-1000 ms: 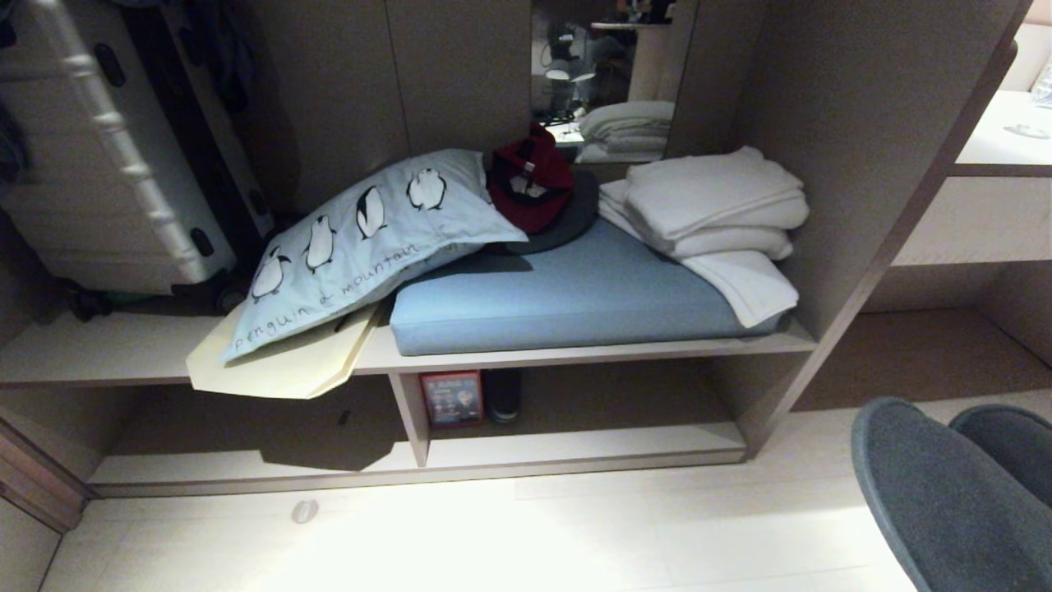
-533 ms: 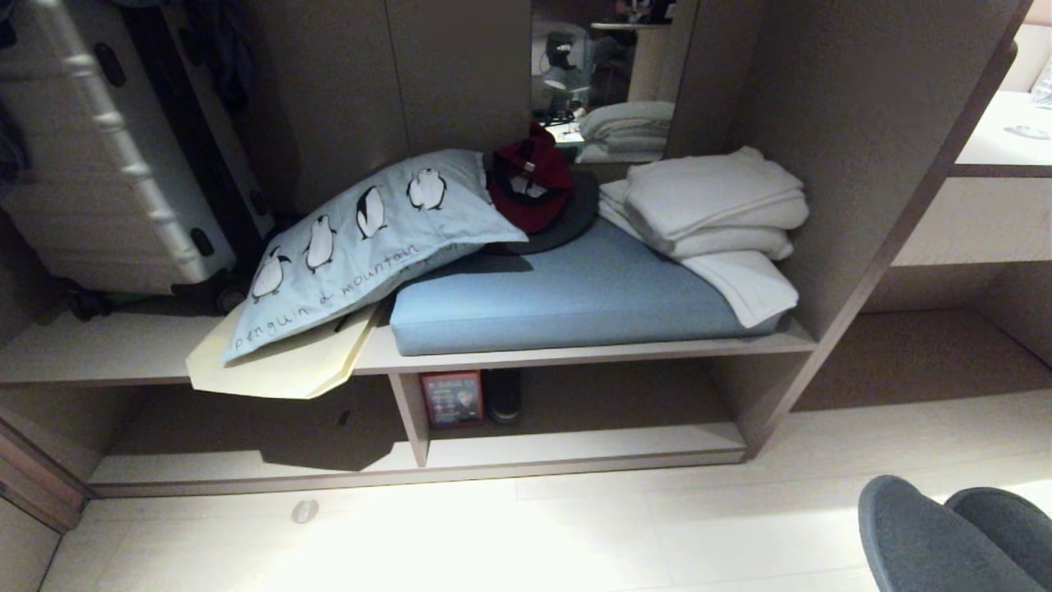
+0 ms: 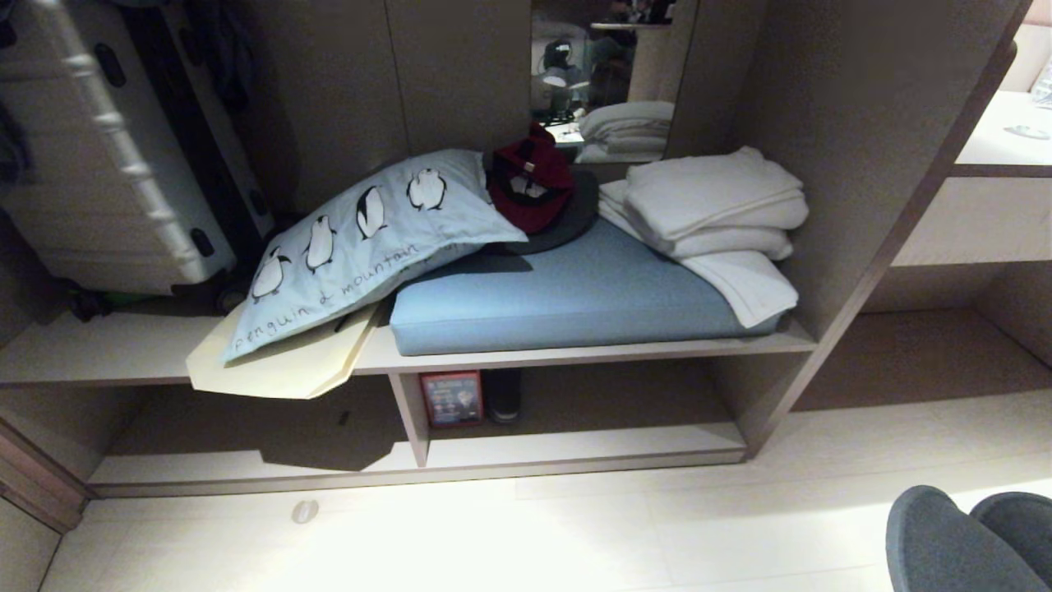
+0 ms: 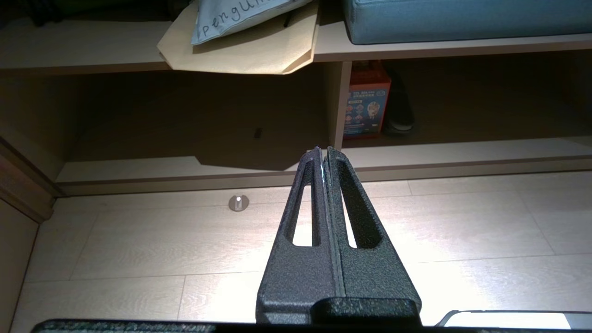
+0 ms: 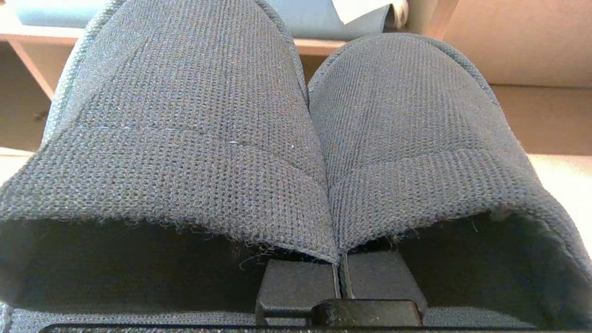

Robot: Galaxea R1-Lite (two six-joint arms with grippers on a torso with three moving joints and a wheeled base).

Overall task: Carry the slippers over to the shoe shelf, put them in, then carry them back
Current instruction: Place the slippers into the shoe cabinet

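While carrying the slippers (image 3: 970,538) low at the near right of the head view, above pale floor and well apart from the shoe shelf (image 3: 592,444). Held as a pair, side by side and touching, toes pointing away toward the bench unit. Clamped by the right gripper (image 5: 341,273), fingers pressed together on the meeting inner edges of both uppers, fingertips hidden inside the fabric. Left gripper (image 4: 322,155) parked above the floor in front of the shelf's divider, fingers together, nothing between them.

Judged to be a carrying leg of the task, with no slipper lying in either cubby; impossible to tell from this moment alone whether outbound or homeward, though the toes facing the shelf favour the approach.

If outbound, calls next for a sweep across and forward, kept low enough to pass under the bench board beneath the blue cushion (image 3: 575,296). Best aimed at the wide compartment right of the divider, toes first, soles down onto the bottom board. Worth steering clear of the red box (image 3: 450,398) and the dark object (image 3: 503,395) standing just beside it at that compartment's left end. Grip to be kept firm until both soles rest, soft fabric being apt to sag or slip from a pinch at one edge.
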